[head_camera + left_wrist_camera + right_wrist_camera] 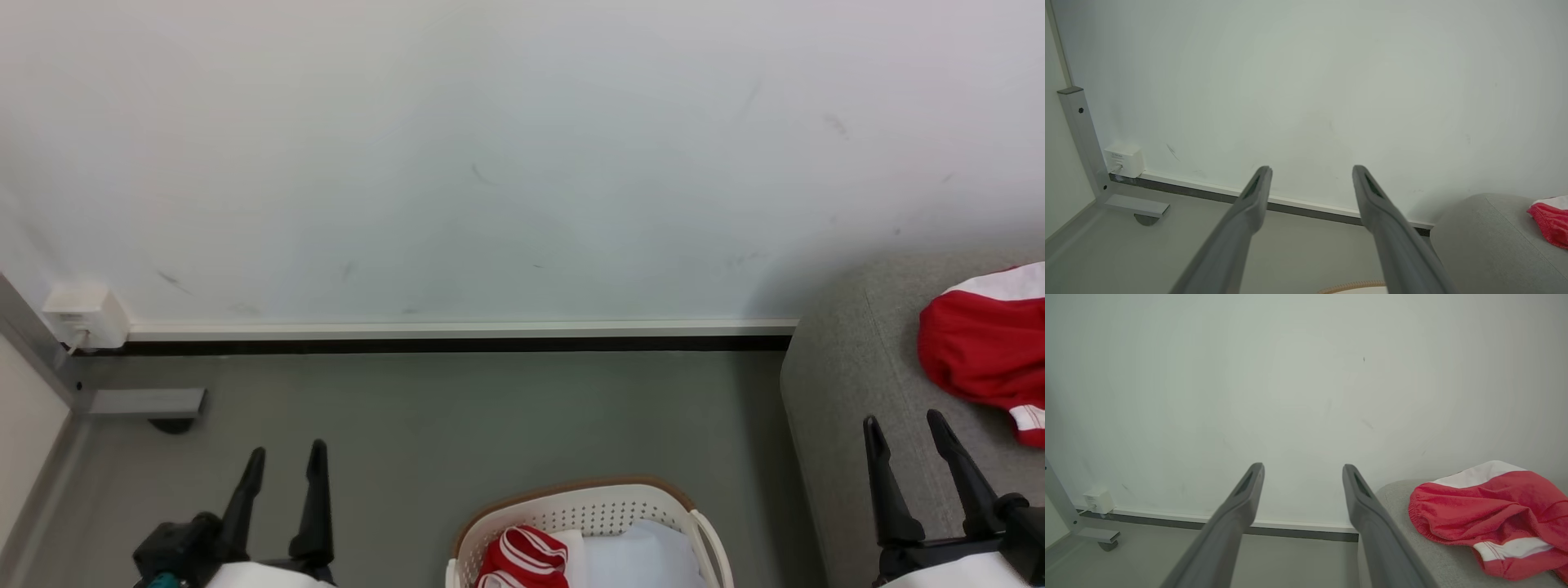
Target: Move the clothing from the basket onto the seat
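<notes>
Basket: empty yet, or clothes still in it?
Not empty. The basket holds a red-and-white striped garment beside a pale cloth; another red garment lies on the sofa.

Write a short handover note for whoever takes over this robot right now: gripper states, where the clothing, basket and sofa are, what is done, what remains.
Left gripper: open, empty, to the left of the basket.
Right gripper: open, empty, in front of the sofa in the head view.
Done: one red garment lies on the sofa, beyond the right gripper.
Left: a red-and-white striped piece sits in the basket's left part, beside a pale cloth. It likely needs lifting onto the sofa next; the left gripper looks nearer to it.
</notes>
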